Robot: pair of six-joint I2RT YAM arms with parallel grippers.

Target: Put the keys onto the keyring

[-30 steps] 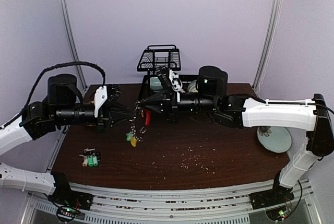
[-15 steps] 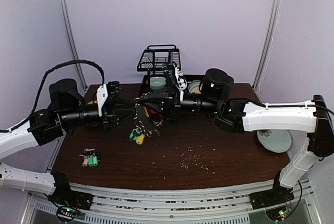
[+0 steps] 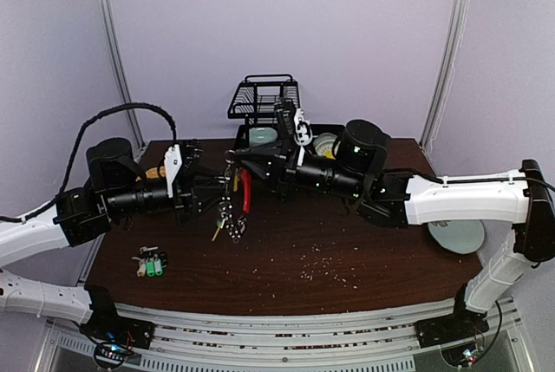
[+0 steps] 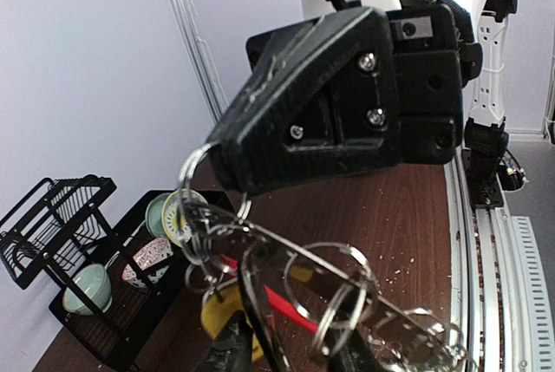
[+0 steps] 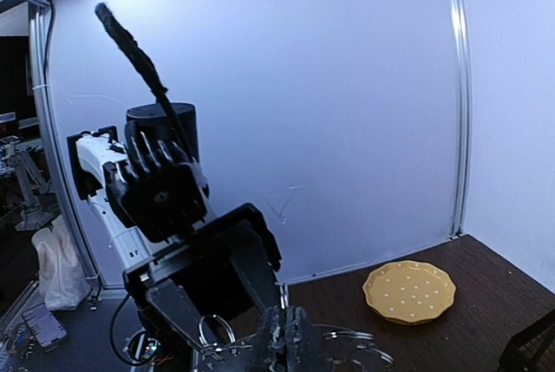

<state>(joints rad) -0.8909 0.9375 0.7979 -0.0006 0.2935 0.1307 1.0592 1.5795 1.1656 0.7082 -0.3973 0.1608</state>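
— Now, which way is the keyring [image 3: 246, 192] turned?

— Seen from above, its red arc is laid up and down the picture. The upper end is at the right gripper [image 5: 283, 330] and the lower end is beside the hanging keys [image 3: 229, 218]. The ring is held clear above the table [image 3: 364, 251], between the two arms.

— And what is changed from a second ago?

— The red arc is shown as a longer strip than before. The right forearm, level then, is now slanted, with the gripper end raised. The loose keys [image 3: 149, 264], green-tagged, are left where they were on the table, well apart from the ring.

— How is the ring itself described?

— A thin silver hoop, partly sheathed in red. Smaller rings and keys are hung from it, with one yellow tag [image 3: 217, 232] lowest.

— And the grippers?

— The right gripper's fingers are pressed together on the hoop. The left gripper [image 3: 217, 192] is set just beside the bunch, its fingers seen somewhat apart with loops between them. Whether anything is pinched there cannot be told.
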